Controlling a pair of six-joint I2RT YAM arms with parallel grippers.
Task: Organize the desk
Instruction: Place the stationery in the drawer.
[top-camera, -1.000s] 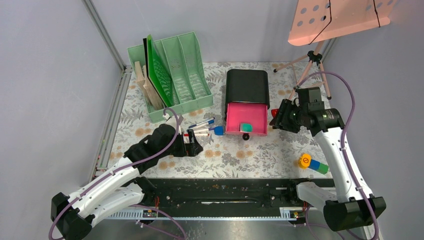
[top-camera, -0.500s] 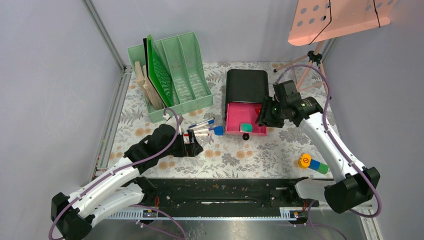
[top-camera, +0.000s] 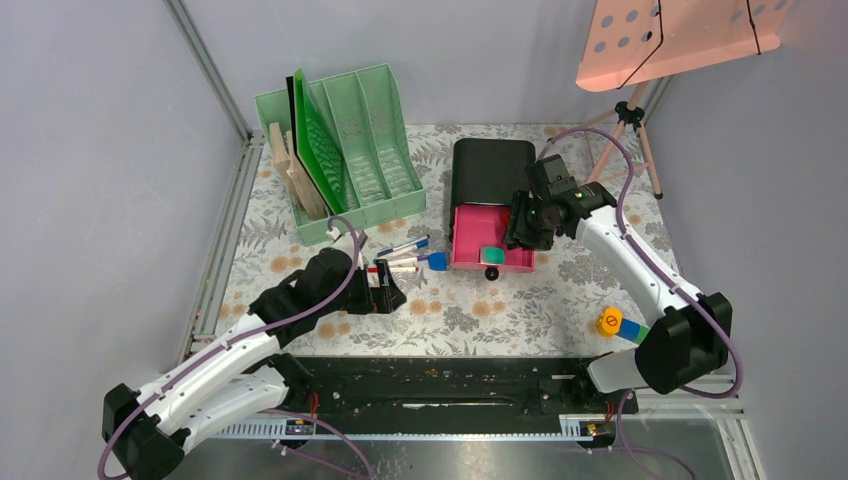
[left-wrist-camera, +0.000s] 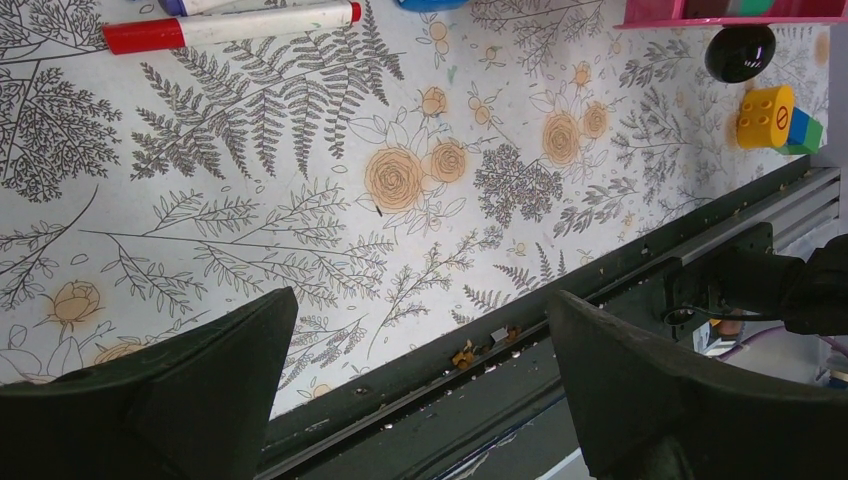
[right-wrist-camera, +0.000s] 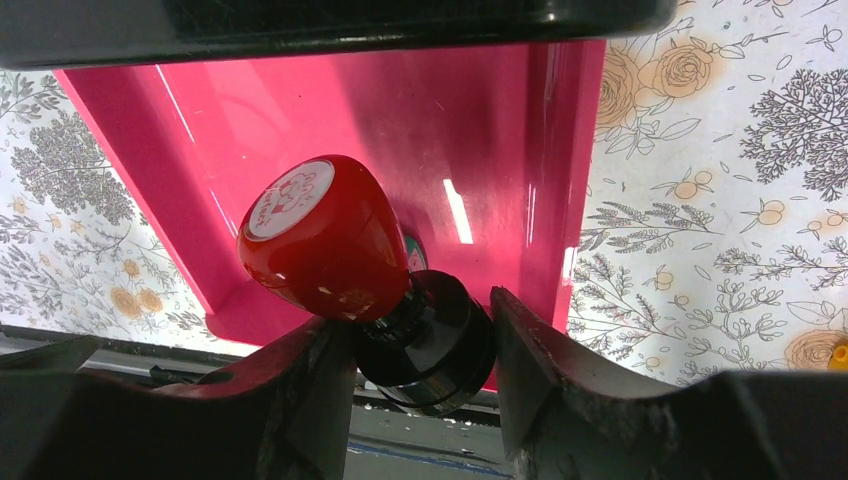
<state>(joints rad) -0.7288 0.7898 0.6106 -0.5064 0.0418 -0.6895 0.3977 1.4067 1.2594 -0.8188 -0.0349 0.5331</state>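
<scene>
The desk (top-camera: 520, 310) wears a pale fern-and-flower cloth (left-wrist-camera: 300, 200). My right gripper (top-camera: 522, 232) hangs over the right side of the open pink drawer (top-camera: 478, 225), shut on a stamp: its red knob (right-wrist-camera: 320, 235) points sideways, toward the back left, and its black base sits between the fingers of the right gripper (right-wrist-camera: 420, 340). A teal item (top-camera: 491, 254) lies in the drawer. My left gripper (top-camera: 392, 285) stands wide open and holds nothing, low over the cloth just short of the markers (top-camera: 405, 250). In its own wrist view the left gripper (left-wrist-camera: 420, 390) frames the black rail.
The black drawer box (top-camera: 493, 172) stands behind the drawer, whose black knob (left-wrist-camera: 740, 52) faces the arms. A mint-green file rack (top-camera: 345, 150) holds boards at the back left. A yellow, blue and green block stack (top-camera: 622, 326) lies front right. A tripod (top-camera: 625, 130) stands back right.
The right arm has swung left from beside the drawer box to above the open drawer, carrying the red stamp. The left arm has not moved.
</scene>
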